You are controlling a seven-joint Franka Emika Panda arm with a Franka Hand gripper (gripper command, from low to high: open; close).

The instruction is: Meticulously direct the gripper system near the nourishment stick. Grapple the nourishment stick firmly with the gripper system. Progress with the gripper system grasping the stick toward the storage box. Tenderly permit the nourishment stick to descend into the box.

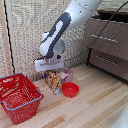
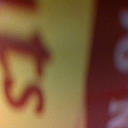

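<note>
One snack packet stands mid-frame under the gripper; grip unclear, so clamp squarely before lifting toward the basket.

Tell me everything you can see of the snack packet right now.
The snack packet is a flat rectangular pack, yellow-orange with red print and a whitish lower end, glossy like foil. It stands roughly upright on the wooden floor, directly under the gripper, beside the pink cup and the red bowl. The wrist view is filled by its blurred yellow face and red lettering. Whether the fingers have closed on it cannot be told.
</note>
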